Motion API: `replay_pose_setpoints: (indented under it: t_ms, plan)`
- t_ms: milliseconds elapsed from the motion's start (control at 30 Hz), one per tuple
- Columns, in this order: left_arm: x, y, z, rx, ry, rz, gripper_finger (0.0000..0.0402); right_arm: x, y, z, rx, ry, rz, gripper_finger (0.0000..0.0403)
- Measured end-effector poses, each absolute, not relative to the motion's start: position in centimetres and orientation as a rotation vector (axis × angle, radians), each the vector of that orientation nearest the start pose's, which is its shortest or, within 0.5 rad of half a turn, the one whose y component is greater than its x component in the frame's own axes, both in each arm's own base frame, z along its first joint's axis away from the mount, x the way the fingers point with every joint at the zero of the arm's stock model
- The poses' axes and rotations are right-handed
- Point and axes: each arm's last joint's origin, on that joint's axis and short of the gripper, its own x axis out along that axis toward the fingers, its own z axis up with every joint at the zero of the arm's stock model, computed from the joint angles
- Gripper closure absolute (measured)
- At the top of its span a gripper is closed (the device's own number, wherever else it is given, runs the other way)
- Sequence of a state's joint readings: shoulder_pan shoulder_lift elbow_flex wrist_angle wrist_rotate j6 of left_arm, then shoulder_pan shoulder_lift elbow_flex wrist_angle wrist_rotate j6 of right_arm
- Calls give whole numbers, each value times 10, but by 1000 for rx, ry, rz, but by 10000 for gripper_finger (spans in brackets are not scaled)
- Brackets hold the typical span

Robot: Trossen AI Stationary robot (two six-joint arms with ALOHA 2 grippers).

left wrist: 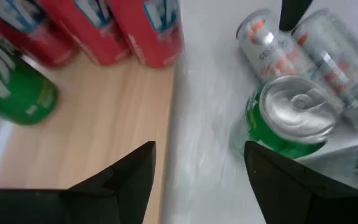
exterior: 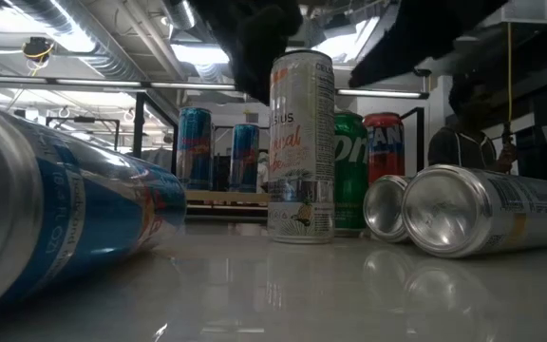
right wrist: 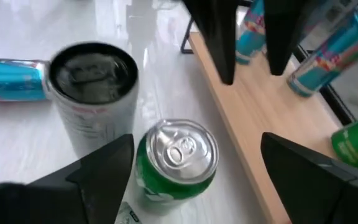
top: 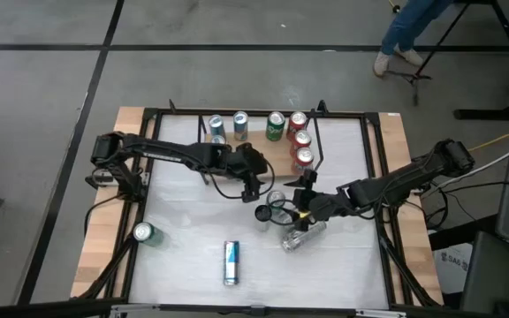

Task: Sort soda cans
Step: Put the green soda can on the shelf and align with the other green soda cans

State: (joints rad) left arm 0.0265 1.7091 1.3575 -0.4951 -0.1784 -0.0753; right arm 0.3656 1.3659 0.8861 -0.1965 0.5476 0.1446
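Observation:
A green can stands upright mid-table, also in the high view. A pale can with a dark top stands beside it. Two silver cans lie on their sides nearby. My right gripper is open, its fingers on either side of the green can and apart from it. My left gripper is open and empty just far-left of the same green can. Blue cans, a green can and three red cans stand at the far edge.
A blue can lies on its side near the front edge, and a green can stands at the left. A wooden strip carries the sorted cans at the back. A black frame rims the table. A person's legs show beyond the table.

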Motion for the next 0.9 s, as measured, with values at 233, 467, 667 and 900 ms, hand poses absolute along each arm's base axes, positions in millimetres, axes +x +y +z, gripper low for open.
replay_pose_setpoints:
  t_ms: [233,467,667,900]
  plan:
    - [349,14,293,-8,813,224,163,276,87,281,-170,624,-163,58]
    - [325,14,313,-7,830,225,163,286,74,304,-72,622,-55,58]
    - [311,13,322,-24,848,228,163,288,56,300,13,676,-46,58]
    - [307,13,324,-25,862,228,163,297,54,284,22,758,-31,58]
